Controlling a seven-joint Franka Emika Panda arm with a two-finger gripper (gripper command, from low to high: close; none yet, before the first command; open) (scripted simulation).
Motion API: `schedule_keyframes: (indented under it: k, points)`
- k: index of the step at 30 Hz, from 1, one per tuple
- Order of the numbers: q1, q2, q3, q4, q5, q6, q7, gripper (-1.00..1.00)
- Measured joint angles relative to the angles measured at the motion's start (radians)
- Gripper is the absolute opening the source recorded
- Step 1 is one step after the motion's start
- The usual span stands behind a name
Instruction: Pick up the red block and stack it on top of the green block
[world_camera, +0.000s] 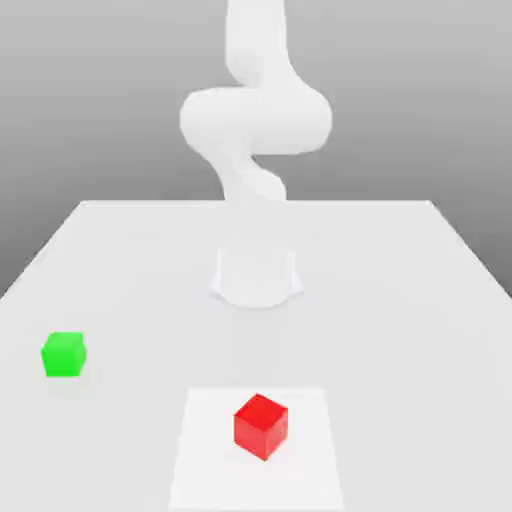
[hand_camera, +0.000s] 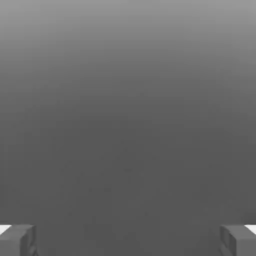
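Observation:
The red block (world_camera: 261, 426) sits on the white table near its front edge, a little to the exterior view's right of centre. The green block (world_camera: 63, 354) rests on the table at the exterior view's left, well apart from the red one. The white arm (world_camera: 255, 115) rises behind both blocks at the back of the table, folded high above it. In the hand view my gripper (hand_camera: 128, 241) is open, its two grey fingertips (hand_camera: 17, 240) standing far apart with nothing between them, in front of a plain grey background.
The table (world_camera: 400, 300) is a flat white surface with its far edge behind the arm's base (world_camera: 257, 275). A lighter square patch (world_camera: 205, 450) lies under the red block.

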Motion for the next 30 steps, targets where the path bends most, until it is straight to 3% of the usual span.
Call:
schedule_keyframes:
  k: [6, 12, 16, 20, 27, 28, 30]
  points:
    - [0.013, 0.235, -0.011, -0.113, -0.113, 0.120, -0.169, 0.00]
    - [0.037, 0.456, -0.056, -0.222, -0.150, 0.239, -0.383, 0.00]
    - [0.067, 0.598, -0.091, -0.297, -0.109, 0.324, -0.573, 0.00]
    - [0.080, 0.730, -0.079, -0.369, 0.024, 0.411, -0.821, 0.00]
    - [0.058, 0.954, -0.043, -0.355, 0.098, 0.597, -0.906, 0.00]
    - [0.057, 0.976, -0.042, -0.353, 0.098, 0.615, -0.907, -1.00]
    - [0.057, 0.976, -0.042, -0.353, 0.098, 0.615, -0.907, -1.00]
